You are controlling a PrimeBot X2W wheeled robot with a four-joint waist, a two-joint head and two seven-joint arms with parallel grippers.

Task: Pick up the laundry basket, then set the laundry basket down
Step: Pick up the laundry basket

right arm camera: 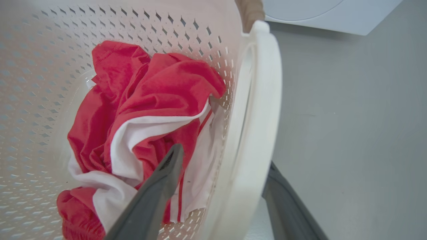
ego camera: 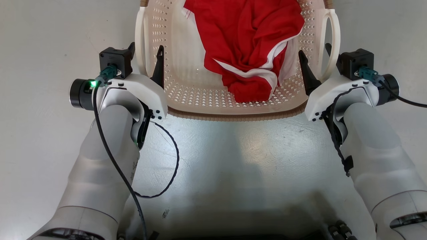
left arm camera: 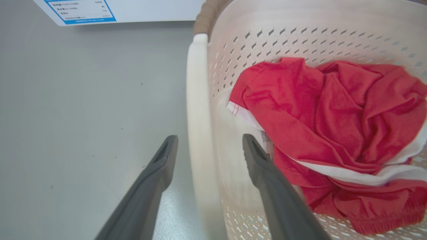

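Laundry basket [ego camera: 186, 83]: on the grey floor [ego camera: 40, 33] directly ahead, containing a red-and-white garment [ego camera: 247, 43]. Left gripper [ego camera: 146, 50]: jaws spread wide astride the left loop handle [left arm camera: 196, 110], one finger inside the wall, one outside. Right gripper [ego camera: 314, 50]: likewise spread astride the right loop handle [right arm camera: 263, 100], nothing clamped

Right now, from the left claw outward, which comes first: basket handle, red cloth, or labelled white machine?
Left wrist view, from the left claw:
1. Basket handle, between its fingers.
2. Red cloth, inside the basket, right.
3. Labelled white machine, far, upper left.
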